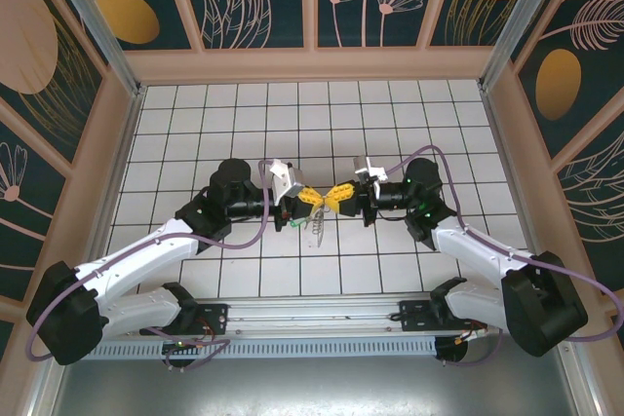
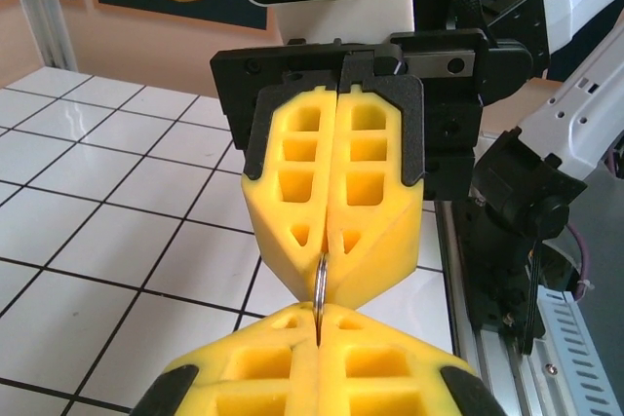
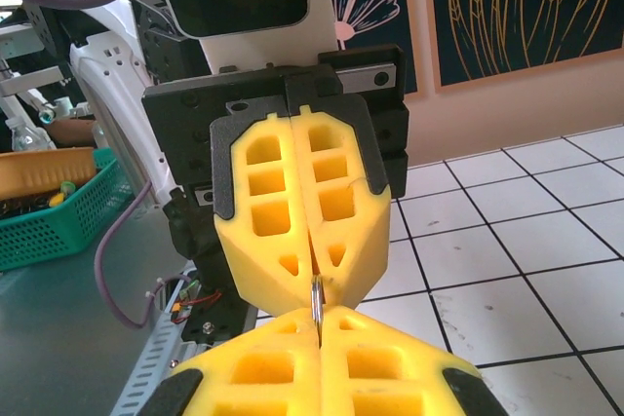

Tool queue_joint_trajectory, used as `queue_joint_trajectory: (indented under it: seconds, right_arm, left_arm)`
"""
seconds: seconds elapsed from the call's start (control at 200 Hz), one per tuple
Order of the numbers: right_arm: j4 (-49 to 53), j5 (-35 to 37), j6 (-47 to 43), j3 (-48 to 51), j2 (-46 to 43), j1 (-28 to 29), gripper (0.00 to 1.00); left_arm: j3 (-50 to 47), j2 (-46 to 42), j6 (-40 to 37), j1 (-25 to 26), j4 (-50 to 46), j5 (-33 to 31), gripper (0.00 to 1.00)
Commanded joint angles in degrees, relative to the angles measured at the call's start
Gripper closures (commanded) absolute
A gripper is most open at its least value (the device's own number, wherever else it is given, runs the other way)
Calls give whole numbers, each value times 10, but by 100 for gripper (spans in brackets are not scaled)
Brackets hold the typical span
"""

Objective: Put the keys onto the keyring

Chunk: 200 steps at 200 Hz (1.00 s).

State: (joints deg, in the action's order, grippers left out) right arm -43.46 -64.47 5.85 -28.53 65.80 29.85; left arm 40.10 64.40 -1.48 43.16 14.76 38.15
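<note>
Both grippers meet tip to tip above the middle of the tiled floor, my left gripper (image 1: 310, 200) coming from the left and my right gripper (image 1: 337, 195) from the right. In the left wrist view my left gripper (image 2: 319, 317) is shut on the keyring (image 2: 320, 285), which shows edge-on as a thin silvery ring. The right gripper's yellow fingers (image 2: 292, 192) pinch the same ring from the right. The right wrist view mirrors this: right gripper (image 3: 317, 326) shut on the keyring (image 3: 316, 296). A pale silvery piece (image 1: 317, 228) dangles below the fingertips. The green key is beside it.
A green basket (image 3: 49, 216) holding small items stands off the table beside the left arm's base. A metal rail (image 1: 312, 317) runs along the near edge. Tan walls (image 1: 312, 65) close in the white tiled floor (image 1: 292, 114) on three sides.
</note>
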Motion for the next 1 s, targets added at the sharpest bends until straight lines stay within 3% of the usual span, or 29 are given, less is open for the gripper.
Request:
queue_joint_trajectory:
  seconds: [0.0, 0.135, 0.611, 0.996]
  right_arm:
    - [-2, 5, -16, -21, -8, 12, 100]
    - [22, 26, -28, -21, -21, 12, 100]
    - [186, 194, -81, -26, -105, 33, 60]
    - [302, 323, -151, -56, -94, 123, 60]
  left_arm:
    - [4, -5, -4, 7, 17, -8, 100]
    - [-1, -21, -6, 7, 20, -31, 100]
    - [32, -29, -53, 6, -94, -89, 100]
    - [84, -13, -80, 10, -231, -98, 100]
